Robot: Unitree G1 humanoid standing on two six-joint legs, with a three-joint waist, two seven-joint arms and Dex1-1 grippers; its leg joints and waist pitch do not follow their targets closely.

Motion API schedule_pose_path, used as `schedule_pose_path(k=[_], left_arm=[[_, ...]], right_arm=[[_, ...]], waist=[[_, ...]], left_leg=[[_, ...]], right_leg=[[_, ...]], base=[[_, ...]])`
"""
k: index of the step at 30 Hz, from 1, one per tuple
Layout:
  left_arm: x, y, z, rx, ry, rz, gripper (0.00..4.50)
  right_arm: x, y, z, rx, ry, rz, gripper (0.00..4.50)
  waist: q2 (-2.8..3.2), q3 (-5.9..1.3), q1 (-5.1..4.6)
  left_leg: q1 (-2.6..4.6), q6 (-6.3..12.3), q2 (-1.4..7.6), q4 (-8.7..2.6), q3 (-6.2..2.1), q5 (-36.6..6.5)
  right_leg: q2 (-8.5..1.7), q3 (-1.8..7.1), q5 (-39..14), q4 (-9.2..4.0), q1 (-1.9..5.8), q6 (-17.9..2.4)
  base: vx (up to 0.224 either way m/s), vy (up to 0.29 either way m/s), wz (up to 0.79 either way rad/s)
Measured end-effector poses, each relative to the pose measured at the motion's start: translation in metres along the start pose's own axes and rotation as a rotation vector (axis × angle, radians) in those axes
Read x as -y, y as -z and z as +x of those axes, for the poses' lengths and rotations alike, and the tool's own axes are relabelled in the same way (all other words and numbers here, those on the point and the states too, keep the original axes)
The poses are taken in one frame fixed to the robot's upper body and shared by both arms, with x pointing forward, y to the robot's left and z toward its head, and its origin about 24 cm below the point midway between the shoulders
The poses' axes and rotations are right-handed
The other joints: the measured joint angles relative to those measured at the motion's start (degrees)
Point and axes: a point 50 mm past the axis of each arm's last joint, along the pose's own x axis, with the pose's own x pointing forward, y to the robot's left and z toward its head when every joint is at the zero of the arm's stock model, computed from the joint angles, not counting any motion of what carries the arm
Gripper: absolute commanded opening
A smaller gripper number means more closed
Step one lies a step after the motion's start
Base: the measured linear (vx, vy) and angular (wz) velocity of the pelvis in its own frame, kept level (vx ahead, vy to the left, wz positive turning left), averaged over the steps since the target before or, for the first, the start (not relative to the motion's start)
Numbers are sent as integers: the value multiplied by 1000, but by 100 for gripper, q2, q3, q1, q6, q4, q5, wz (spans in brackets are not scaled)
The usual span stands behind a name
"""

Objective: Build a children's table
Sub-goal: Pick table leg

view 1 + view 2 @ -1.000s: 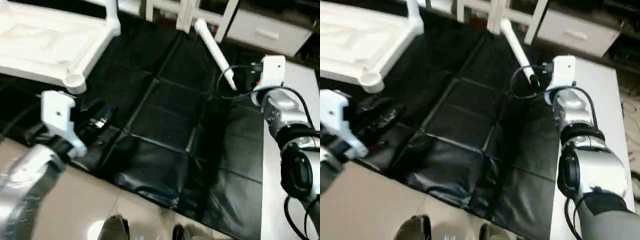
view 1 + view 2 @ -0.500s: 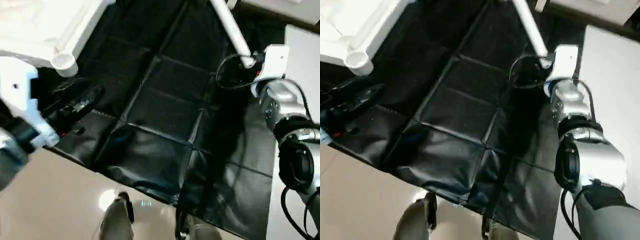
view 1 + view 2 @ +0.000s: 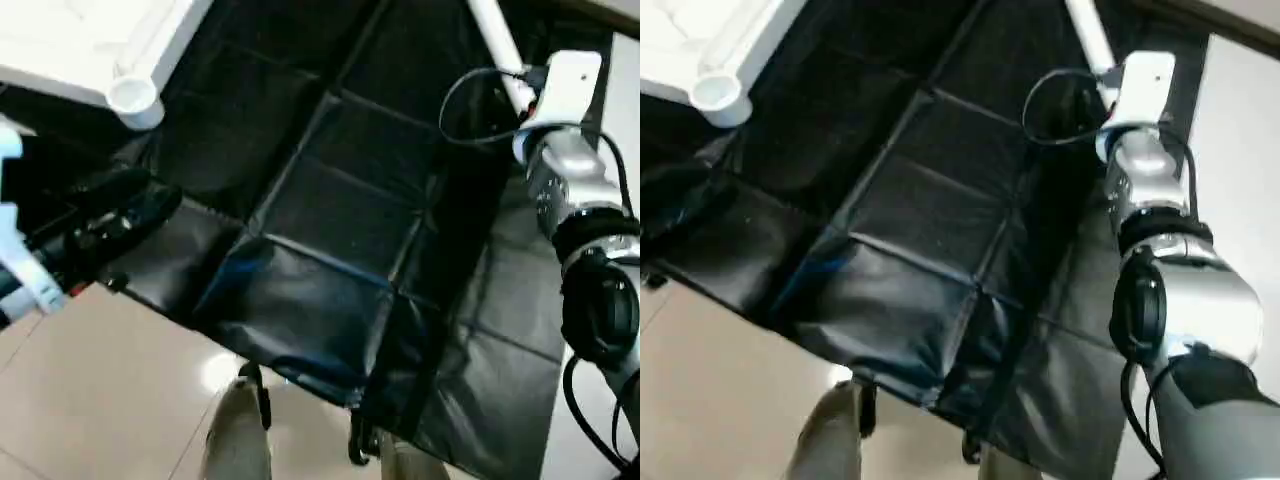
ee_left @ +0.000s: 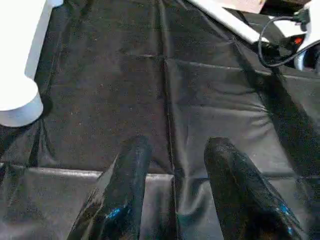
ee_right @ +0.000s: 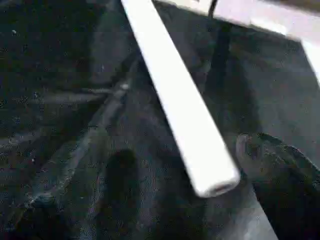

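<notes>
The children's table's white tabletop (image 3: 90, 45) lies at the far left on a black mat, its round corner socket (image 3: 133, 100) toward me. A white tube leg (image 5: 180, 105) lies aslant at the far right. My right gripper (image 5: 185, 150) stands open, a black finger (image 5: 280, 170) on one side of the leg's near end, without squeezing it. My left gripper (image 4: 177, 145) hovers open over bare mat, short of the corner socket (image 4: 17, 95), with nothing between its fingers (image 4: 125, 195). In the head view its black fingers (image 3: 130, 205) point toward the mat's middle.
The black mat (image 3: 330, 220) is creased and its near edge is rumpled. Tan floor tiles (image 3: 110, 400) lie before it, with my feet (image 3: 235, 440) at the bottom edge. A pale strip of bare work table runs along the right. A black cable (image 3: 470, 90) loops by my right wrist.
The camera has tilted downward, shifting the whole picture. My right gripper has come down around the leg's near end. My left arm has drawn back from the tabletop corner.
</notes>
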Motion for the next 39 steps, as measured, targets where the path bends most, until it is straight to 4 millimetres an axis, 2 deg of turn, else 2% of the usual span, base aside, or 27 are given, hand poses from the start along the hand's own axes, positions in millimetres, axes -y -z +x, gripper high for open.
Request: schedule_pose_path(k=[2,16,17,20,21,26,39], left_arm=[[3,-1,-1,4,18,-15,205],[18,-6,-10,-61,104,-82,205],[18,-6,-10,-59,103,-83,205],[18,-6,-10,-73,94,-90,205],[19,-6,-11,-79,94,-87,205],[21,-7,-11,-101,94,-90,205],[26,-10,-11,-105,92,-100,205]], right_arm=[[1,3,0,-18,3,12,447],[1,4,0,-38,-31,32,447],[1,4,0,-38,-32,31,430],[1,4,0,-39,-31,32,416],[2,4,0,-39,-30,32,395],[5,5,0,-56,-24,21,395],[-6,5,-2,-55,-227,43,395]], waist=[[-1,2,25],[-2,6,27],[-2,6,28],[-2,6,25],[-2,6,27],[-2,6,37],[-2,6,38]], left_leg=[[-1,-2,-1,0,-1,1],[-5,-46,0,-6,-74,26],[-5,-51,0,-7,-77,29],[-16,-64,0,-6,-88,37],[-21,-70,0,-6,-94,41],[-33,-95,1,-5,-121,55],[-39,-107,1,2,-134,65]], right_leg=[[0,0,2,-2,0,4],[2,-44,14,0,13,0],[2,-49,15,0,14,-2],[2,-75,19,0,16,-8],[2,-82,20,0,16,-9],[3,-110,26,2,22,-19],[3,-117,45,1,22,-30]], base=[[0,0,0],[0,0,0],[0,0,0],[0,0,0],[0,0,0],[0,0,0],[0,0,0]])
